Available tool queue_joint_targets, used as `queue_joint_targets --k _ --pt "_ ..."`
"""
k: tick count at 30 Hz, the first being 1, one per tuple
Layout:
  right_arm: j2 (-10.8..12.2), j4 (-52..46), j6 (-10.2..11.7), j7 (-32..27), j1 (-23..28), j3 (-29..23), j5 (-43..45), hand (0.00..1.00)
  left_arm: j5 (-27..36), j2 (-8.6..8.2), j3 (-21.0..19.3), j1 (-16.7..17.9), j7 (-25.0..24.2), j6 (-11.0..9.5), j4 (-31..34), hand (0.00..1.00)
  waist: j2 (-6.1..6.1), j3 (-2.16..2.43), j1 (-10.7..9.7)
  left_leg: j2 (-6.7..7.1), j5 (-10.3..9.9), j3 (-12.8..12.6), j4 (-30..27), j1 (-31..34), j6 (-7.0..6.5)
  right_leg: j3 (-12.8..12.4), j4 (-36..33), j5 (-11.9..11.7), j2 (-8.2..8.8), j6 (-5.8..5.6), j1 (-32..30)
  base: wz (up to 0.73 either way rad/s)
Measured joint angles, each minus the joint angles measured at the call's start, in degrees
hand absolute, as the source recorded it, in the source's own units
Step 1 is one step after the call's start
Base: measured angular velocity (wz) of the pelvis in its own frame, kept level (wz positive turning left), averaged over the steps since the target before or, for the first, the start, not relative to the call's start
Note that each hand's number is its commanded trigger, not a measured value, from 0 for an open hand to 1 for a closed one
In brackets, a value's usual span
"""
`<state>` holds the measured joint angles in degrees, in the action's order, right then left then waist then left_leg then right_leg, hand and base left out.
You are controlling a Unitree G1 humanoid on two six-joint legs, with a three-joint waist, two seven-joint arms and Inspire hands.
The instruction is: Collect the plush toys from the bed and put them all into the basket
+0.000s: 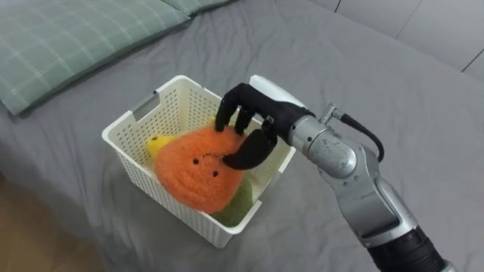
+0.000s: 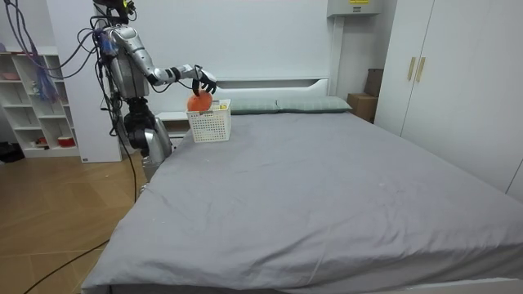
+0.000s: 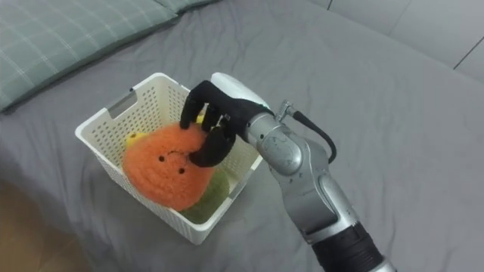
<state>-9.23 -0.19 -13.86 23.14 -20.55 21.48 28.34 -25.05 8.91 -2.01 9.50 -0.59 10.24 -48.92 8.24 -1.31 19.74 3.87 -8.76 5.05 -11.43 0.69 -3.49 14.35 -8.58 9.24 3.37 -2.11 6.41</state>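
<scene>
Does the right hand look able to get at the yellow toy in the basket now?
Probably not: the right hand grips the orange plush toy, which covers most of the yellow toy in the white basket.

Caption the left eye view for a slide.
Right hand grips an orange plush toy in a white basket on the grey bed.

The grey bed (image 1: pixel 378 68) carries a white basket (image 1: pixel 151 189) and a green checked pillow (image 1: pixel 68 38).

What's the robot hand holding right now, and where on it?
The right robot hand grips the orange plush toy by its upper edge, fingers curled over the top and thumb pressed on the front, at the white basket.
</scene>
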Motion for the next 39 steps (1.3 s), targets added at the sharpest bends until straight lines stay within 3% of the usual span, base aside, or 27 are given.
queue_joint_targets --k 3,5,19,26,30,32,36,39 --pt "-0.02 0.00 0.00 0.00 0.00 -0.01 0.02 0.00 -2.00 -0.01 -0.06 -0.20 -0.07 0.27 0.03 0.00 0.65 -0.19 -0.10 -0.04 -0.01 -0.01 0.00 0.24 0.02 -0.06 0.00 0.00 -0.07 0.00 -0.14 0.00" --pt "-0.07 0.02 0.00 -0.01 0.00 -0.02 0.10 0.00 -2.13 0.00 -0.07 -0.76 -0.08 0.29 0.03 0.00 0.96 -0.03 -0.12 -0.03 0.00 -0.03 -0.10 0.69 0.02 -0.06 0.00 0.00 -0.06 0.00 -0.58 0.00" --pt "-0.57 4.49 0.09 -0.85 0.01 -0.11 0.09 0.00 -2.10 -0.56 -0.05 -1.54 0.01 0.28 1.87 0.00 0.59 -0.28 -0.67 -0.17 0.04 -0.55 -0.28 0.57 0.06 -1.86 0.02 0.00 -0.29 0.01 -0.68 0.00" --pt "-0.62 4.47 0.24 -2.23 0.01 -0.38 -0.04 0.00 -1.46 -0.57 0.44 -1.67 0.52 0.23 1.82 0.00 0.31 -0.43 -2.25 -0.22 0.04 -1.08 -0.29 0.57 0.05 -2.47 0.00 0.00 -0.26 0.01 -0.82 -0.04" --pt "-0.60 4.45 1.01 -6.37 0.13 -4.07 -4.70 0.00 -1.39 -0.79 0.38 -1.68 2.35 0.12 1.61 0.00 0.05 -0.50 -3.48 -0.33 0.06 -1.93 0.10 -0.13 0.00 -3.02 -0.09 0.00 -0.20 0.01 -0.87 -0.10" --pt "-0.67 4.46 2.87 -11.20 0.65 -7.87 -10.65 0.00 0.17 -0.90 -0.03 -1.59 3.27 -0.53 1.34 0.00 -0.43 -0.53 -5.04 -0.33 0.06 -2.13 0.06 -0.67 -0.03 -3.18 -0.05 -0.01 -0.18 0.01 -0.54 -0.02" --pt "-0.67 3.98 5.32 -17.58 2.12 -13.62 -19.75 0.00 0.96 -2.70 -1.65 -0.72 4.53 -1.92 0.48 0.00 -2.02 -0.02 -7.30 -0.50 -0.08 -3.73 0.29 -1.13 -0.30 -3.84 -0.07 -0.04 -0.09 0.01 -0.57 -0.18" --pt "-0.63 3.71 7.46 -21.36 5.33 -16.98 -25.76 0.00 3.64 -3.22 -1.89 0.79 5.01 -2.37 -0.31 0.00 -3.81 0.88 -9.96 -0.73 -0.11 -5.61 1.20 -2.10 -0.38 -5.48 -0.14 -0.05 -0.12 0.00 -0.72 -0.29"
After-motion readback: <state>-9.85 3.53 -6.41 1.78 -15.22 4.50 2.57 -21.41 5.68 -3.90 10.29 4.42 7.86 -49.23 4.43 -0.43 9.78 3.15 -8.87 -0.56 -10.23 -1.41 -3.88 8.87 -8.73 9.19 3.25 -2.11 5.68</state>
